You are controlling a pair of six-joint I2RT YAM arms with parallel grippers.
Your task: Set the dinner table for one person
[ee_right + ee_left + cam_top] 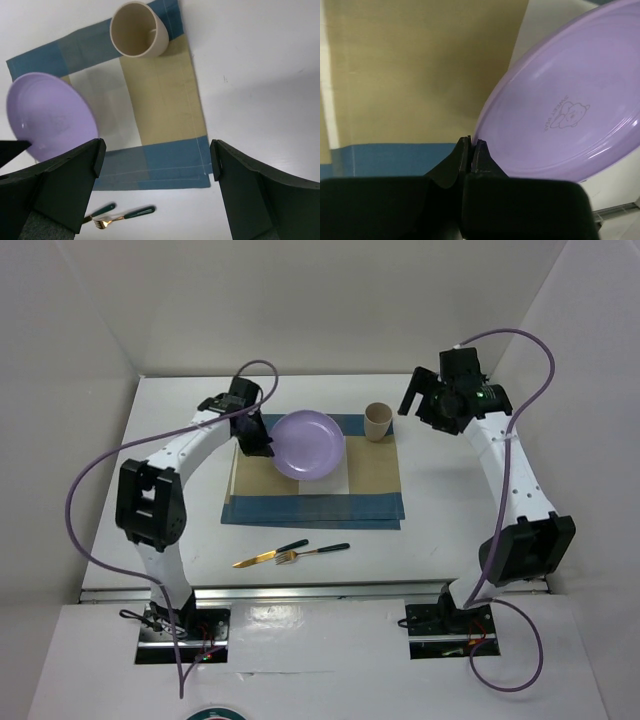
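the only print i find is on the purple plate (555, 75), seen in the left wrist view: a small outline drawing of a bear (571, 114) with a curved line of tiny lettering beside it. the letters are too small and faint for me to read. i cannot read any text in the top and right wrist views.
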